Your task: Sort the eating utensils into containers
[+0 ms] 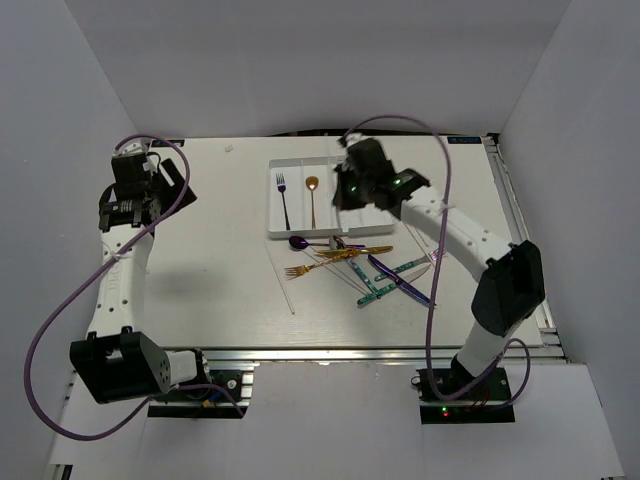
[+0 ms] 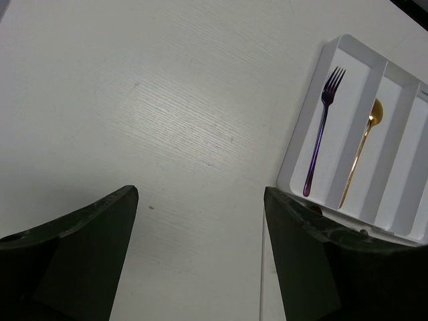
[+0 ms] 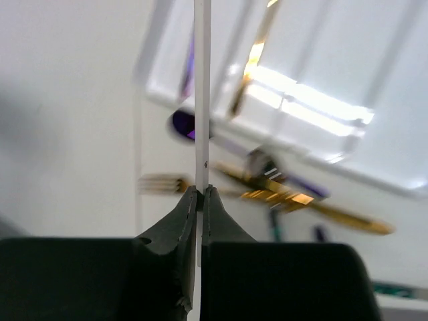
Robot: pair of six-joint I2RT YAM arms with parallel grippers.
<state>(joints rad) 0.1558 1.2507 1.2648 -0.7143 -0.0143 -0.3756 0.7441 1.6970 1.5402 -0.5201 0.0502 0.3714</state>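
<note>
The white tray (image 1: 272, 200) lies at the table's back middle. A purple fork (image 1: 282, 196) lies in its leftmost compartment and a gold spoon (image 1: 312, 197) in the second. My right gripper (image 1: 348, 192) hovers over the tray's right part. In the right wrist view it (image 3: 202, 190) is shut on a thin white chopstick (image 3: 202, 93) that points away over the blurred tray (image 3: 301, 87). Loose utensils (image 1: 360, 262) in gold, purple and teal lie in a pile in front of the tray. My left gripper (image 1: 152, 188) is open and empty, far left of the tray.
Another white chopstick (image 1: 285, 285) lies on the table left of the pile. The left wrist view shows the tray's rim (image 2: 334, 53), the fork (image 2: 319, 140) and the spoon (image 2: 361, 154) to the right of bare table. White walls enclose the table.
</note>
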